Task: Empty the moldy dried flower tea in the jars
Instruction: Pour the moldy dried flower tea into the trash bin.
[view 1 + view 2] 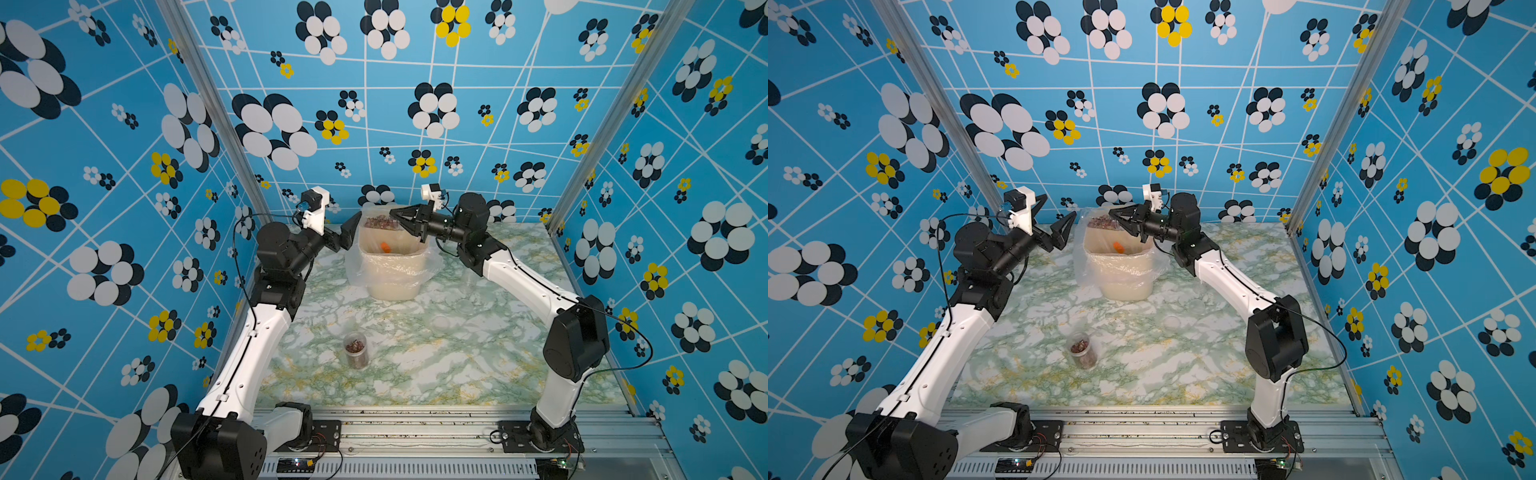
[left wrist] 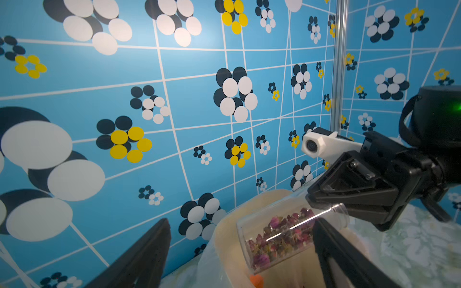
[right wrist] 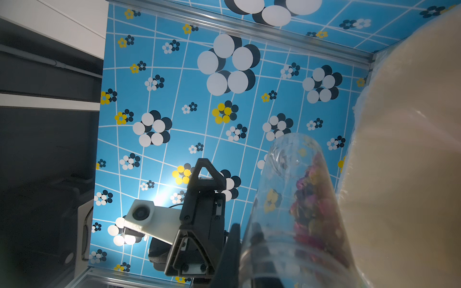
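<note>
Just over bin rim point(image 1: 409, 252), tilted jar point(image 2: 282, 232) in right jaws; left jaws wide.

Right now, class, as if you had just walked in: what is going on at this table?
The right gripper is shut on a clear jar, holding it tilted above the plastic-lined bin; the dried flower tea is still inside the jar. The left gripper hangs open and empty beside the bin. A second jar with tea stands on the table near the front. An orange piece lies in the bin.
</note>
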